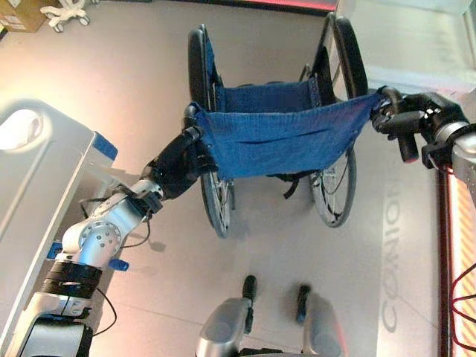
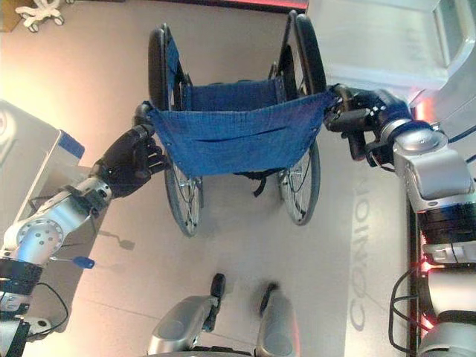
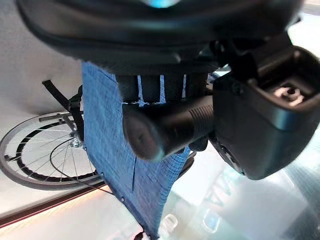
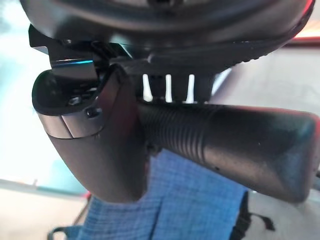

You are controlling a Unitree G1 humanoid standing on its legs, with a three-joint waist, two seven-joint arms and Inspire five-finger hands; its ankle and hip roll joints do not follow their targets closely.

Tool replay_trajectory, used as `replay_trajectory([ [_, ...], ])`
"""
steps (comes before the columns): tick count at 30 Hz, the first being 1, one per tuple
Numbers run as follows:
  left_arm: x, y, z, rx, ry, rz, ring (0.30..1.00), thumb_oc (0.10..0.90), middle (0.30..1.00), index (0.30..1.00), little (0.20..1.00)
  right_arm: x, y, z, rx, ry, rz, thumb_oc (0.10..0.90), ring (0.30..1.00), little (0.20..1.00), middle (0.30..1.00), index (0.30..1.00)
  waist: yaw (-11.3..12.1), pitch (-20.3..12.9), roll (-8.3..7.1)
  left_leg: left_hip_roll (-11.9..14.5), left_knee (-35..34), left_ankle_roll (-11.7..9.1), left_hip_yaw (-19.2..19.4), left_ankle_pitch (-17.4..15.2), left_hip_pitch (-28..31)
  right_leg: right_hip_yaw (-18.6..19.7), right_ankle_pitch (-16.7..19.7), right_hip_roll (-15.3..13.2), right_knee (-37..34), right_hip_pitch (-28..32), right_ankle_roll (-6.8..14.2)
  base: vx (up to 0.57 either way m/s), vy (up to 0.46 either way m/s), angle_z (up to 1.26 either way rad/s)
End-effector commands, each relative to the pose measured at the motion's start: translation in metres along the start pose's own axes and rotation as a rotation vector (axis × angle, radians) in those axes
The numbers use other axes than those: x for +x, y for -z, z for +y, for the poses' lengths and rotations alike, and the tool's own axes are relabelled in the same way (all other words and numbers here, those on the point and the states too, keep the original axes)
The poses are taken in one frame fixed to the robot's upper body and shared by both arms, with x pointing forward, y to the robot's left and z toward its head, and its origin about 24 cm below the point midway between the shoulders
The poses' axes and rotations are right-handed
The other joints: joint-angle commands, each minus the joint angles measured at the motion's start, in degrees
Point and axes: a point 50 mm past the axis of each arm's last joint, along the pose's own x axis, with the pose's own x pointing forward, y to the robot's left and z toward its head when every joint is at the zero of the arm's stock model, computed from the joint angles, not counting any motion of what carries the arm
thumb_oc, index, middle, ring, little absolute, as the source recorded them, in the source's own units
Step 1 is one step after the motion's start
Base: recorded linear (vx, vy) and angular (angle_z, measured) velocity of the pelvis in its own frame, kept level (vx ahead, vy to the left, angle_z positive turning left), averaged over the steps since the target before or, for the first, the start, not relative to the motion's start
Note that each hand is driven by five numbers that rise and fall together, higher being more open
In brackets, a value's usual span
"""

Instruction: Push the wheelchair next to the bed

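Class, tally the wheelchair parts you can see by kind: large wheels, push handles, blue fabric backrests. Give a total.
Large wheels: 2
Push handles: 2, one in the left hand, one in the right hand
Blue backrest: 1
Total: 5

Wheelchair [image 1: 279,134] front at 12 o'clock hidden behind blue backrest [image 1: 282,137]; bed [image 1: 37,193] at 9 o'clock cropped by edge.

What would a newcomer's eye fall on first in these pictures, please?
The wheelchair, with its blue fabric backrest, stands mid-floor straight ahead. The left hand and right hand each curl round a push handle at the backrest's two sides. A white bed runs along the robot's left.
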Motion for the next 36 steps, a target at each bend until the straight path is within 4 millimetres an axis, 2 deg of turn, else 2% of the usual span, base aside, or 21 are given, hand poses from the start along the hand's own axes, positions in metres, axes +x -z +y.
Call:
replay_trajectory([
  [1,-0.016,-0.114,-0.040,0.052,0.207,-0.557,0.300,0.400,0.300,0.300,0.300,-0.012,-0.052,0.036,0.004,-0.211,-0.302,0.400,0.300,0.300,0.300,0.300,1.45,-13.87,-4.38,-0.09,22.64,-5.57,8.34,-6.88,-1.25,-1.91,11.21,-0.59,-11.09,4.87,2.11,0.64,-0.055,0.82],
  [4,-0.016,-0.110,-0.040,0.041,0.197,-0.559,0.300,0.400,0.300,0.300,0.300,-0.014,-0.050,0.032,-0.018,-0.221,-0.286,0.400,0.300,0.300,0.300,0.300,0.75,-15.79,-4.75,0.75,29.55,-7.71,9.18,-2.23,-0.62,-3.88,9.86,0.68,-10.73,6.10,-0.12,0.39,-0.050,0.58],
  [5,-0.017,-0.109,-0.039,0.027,0.195,-0.561,0.300,0.400,0.300,0.300,0.300,-0.014,-0.048,0.031,-0.026,-0.223,-0.280,0.400,0.300,0.300,0.300,0.300,0.28,-16.82,-4.61,1.32,32.92,-8.59,9.32,0.36,-0.88,-5.12,9.02,1.58,-10.59,6.71,-1.50,0.62,-0.108,0.36],
  [6,-0.017,-0.106,-0.041,0.007,0.203,-0.563,0.300,0.400,0.300,0.300,0.300,-0.014,-0.044,0.028,-0.033,-0.221,-0.279,0.400,0.300,0.300,0.300,0.300,0.14,-18.05,-4.57,-0.07,38.78,-9.87,8.50,3.83,-2.65,-6.60,7.83,2.81,-10.22,7.53,-3.32,0.59,-0.111,0.47],
  [8,-0.016,-0.105,-0.044,0.005,0.210,-0.556,0.300,0.400,0.300,0.300,0.300,-0.014,-0.044,0.026,-0.031,-0.220,-0.277,0.400,0.300,0.300,0.300,0.300,0.23,-18.17,-4.67,-1.16,39.58,-10.03,8.19,4.03,-5.04,-7.15,7.59,3.64,-10.09,7.88,-3.93,0.46,-0.088,0.19],
  [11,-0.010,-0.107,-0.049,0.027,0.202,-0.537,0.300,0.400,0.300,0.300,0.300,-0.014,-0.048,0.028,-0.052,-0.229,-0.277,0.400,0.300,0.300,0.300,0.300,0.53,-17.85,-4.68,-2.50,27.25,-8.74,6.84,1.67,-4.79,-7.52,7.79,6.02,-9.82,7.89,-3.43,0.43,-0.044,0.05],
  [12,-0.008,-0.112,-0.051,0.032,0.207,-0.539,0.300,0.400,0.300,0.300,0.300,-0.013,-0.051,0.033,-0.053,-0.229,-0.284,0.400,0.300,0.300,0.300,0.300,0.28,-17.65,-4.36,-1.46,14.76,-7.35,6.01,-0.30,-2.04,-7.06,7.90,7.46,-9.18,7.13,-2.88,0.50,-0.014,0.46],
  [14,-0.007,-0.114,-0.052,0.035,0.217,-0.541,0.300,0.400,0.300,0.300,0.300,-0.012,-0.052,0.038,-0.047,-0.223,-0.292,0.400,0.300,0.300,0.300,0.300,0.33,-17.33,-4.05,-0.34,1.13,-6.36,5.76,-1.66,1.23,-6.37,7.60,8.45,-8.69,7.22,-2.27,0.53,0.005,0.41],
  [15,-0.006,-0.107,-0.051,0.034,0.230,-0.534,0.300,0.400,0.300,0.300,0.300,-0.010,-0.049,0.043,-0.043,-0.213,-0.289,0.400,0.300,0.300,0.300,0.300,1.14,-16.69,-3.42,1.75,-7.41,-7.26,7.12,3.14,0.94,-5.67,5.94,9.62,-9.52,10.68,-2.58,0.51,0.014,0.40],
  [16,-0.005,-0.104,-0.050,0.033,0.233,-0.531,0.300,0.400,0.300,0.300,0.300,-0.010,-0.048,0.045,-0.043,-0.211,-0.287,0.400,0.300,0.300,0.300,0.300,1.46,-16.50,-3.30,2.28,-9.08,-7.54,7.57,4.87,0.55,-5.30,5.47,9.91,-10.01,12.09,-2.72,0.68,0.048,0.37],
  [17,-0.007,-0.093,-0.046,0.034,0.237,-0.524,0.300,0.400,0.300,0.300,0.300,-0.008,-0.045,0.053,-0.048,-0.210,-0.281,0.400,0.300,0.300,0.300,0.300,2.97,-15.69,-2.57,5.30,-15.00,-8.60,10.52,13.47,-4.14,-4.05,3.18,11.49,-11.59,18.15,-3.77,0.65,0.047,0.36],
  [19,-0.015,-0.090,-0.044,0.016,0.243,-0.531,0.300,0.400,0.300,0.300,0.300,-0.009,-0.043,0.056,-0.056,-0.215,-0.279,0.400,0.300,0.300,0.300,0.300,4.72,-14.89,-2.78,6.53,-14.81,-8.83,12.63,17.13,-8.86,-2.80,1.18,12.17,-11.39,21.63,-5.00,0.61,0.027,0.05],
  [22,-0.025,-0.094,-0.040,0.001,0.243,-0.542,0.300,0.400,0.300,0.300,0.300,-0.007,-0.043,0.060,-0.061,-0.247,-0.298,0.400,0.300,0.300,0.300,0.300,6.89,-15.69,-2.46,5.47,-14.66,-8.03,12.52,16.82,-10.39,-3.31,-2.42,13.35,-8.51,23.02,-5.48,0.50,0.069,-0.28],
  [24,-0.034,-0.098,-0.042,-0.046,0.272,-0.520,0.300,0.400,0.300,0.300,0.300,-0.005,-0.041,0.062,-0.061,-0.265,-0.308,0.400,0.300,0.300,0.300,0.300,9.61,-16.96,-4.10,1.54,-10.34,-5.14,11.76,12.89,-10.89,-3.38,-3.59,14.62,-3.65,25.10,-3.85,0.64,0.055,-0.51],
  [25,-0.035,-0.098,-0.043,-0.045,0.271,-0.514,0.300,0.400,0.300,0.300,0.300,-0.005,-0.040,0.062,-0.060,-0.267,-0.309,0.400,0.300,0.300,0.300,0.300,10.02,-17.21,-4.54,0.96,-9.88,-4.58,11.73,12.14,-10.76,-3.79,-3.36,14.60,-2.42,25.22,-3.44,0.65,0.041,-0.59],
  [27,-0.039,-0.098,-0.044,-0.006,0.263,-0.490,0.300,0.400,0.300,0.300,0.300,-0.007,-0.038,0.058,-0.039,-0.270,-0.313,0.400,0.300,0.300,0.300,0.300,11.98,-18.69,-7.09,-1.68,-9.10,-2.35,11.68,9.77,-9.57,-6.03,2.07,14.70,6.59,24.71,0.17,0.55,0.036,-0.69],
  [28,-0.040,-0.098,-0.043,0.000,0.260,-0.487,0.300,0.400,0.300,0.300,0.300,-0.007,-0.038,0.056,-0.036,-0.272,-0.315,0.400,0.300,0.300,0.300,0.300,12.32,-18.93,-7.65,-2.24,-9.04,-2.17,11.57,9.58,-9.52,-6.01,3.65,14.66,7.58,24.68,1.12,0.51,0.030,-0.50],
  [29,-0.043,-0.099,-0.041,0.019,0.247,-0.482,0.300,0.400,0.300,0.300,0.300,-0.008,-0.038,0.051,-0.024,-0.277,-0.323,0.400,0.300,0.300,0.300,0.300,13.25,-19.62,-9.23,-3.87,-8.95,-1.36,11.32,9.00,-9.38,-5.37,9.11,15.18,10.40,24.88,3.93,0.42,0.022,-0.19],
  [31,-0.047,-0.099,-0.038,0.020,0.237,-0.482,0.300,0.400,0.300,0.300,0.300,-0.009,-0.037,0.051,-0.021,-0.281,-0.332,0.400,0.300,0.300,0.300,0.300,13.88,-20.07,-10.10,-5.34,-8.93,-0.45,10.26,8.36,-8.87,-3.71,13.89,16.41,13.18,23.82,5.60,0.44,0.030,0.10],
  [33,-0.054,-0.097,-0.035,0.008,0.234,-0.484,0.300,0.400,0.300,0.300,0.300,-0.012,-0.035,0.052,-0.025,-0.283,-0.339,0.400,0.300,0.300,0.300,0.300,14.09,-20.19,-10.42,-6.48,-7.72,-0.32,9.44,7.33,-8.90,-2.06,14.25,15.98,12.02,22.79,6.07,0.39,0.013,0.16],
  [36,-0.066,-0.095,-0.037,-0.044,0.263,-0.477,0.300,0.400,0.300,0.300,0.300,-0.017,-0.033,0.050,-0.049,-0.272,-0.358,0.400,0.300,0.300,0.300,0.300,14.61,-19.99,-10.34,-7.86,-2.00,-1.24,9.04,5.79,-11.57,-2.55,8.08,11.69,0.38,24.22,3.02,0.29,-0.042,-0.31],
])
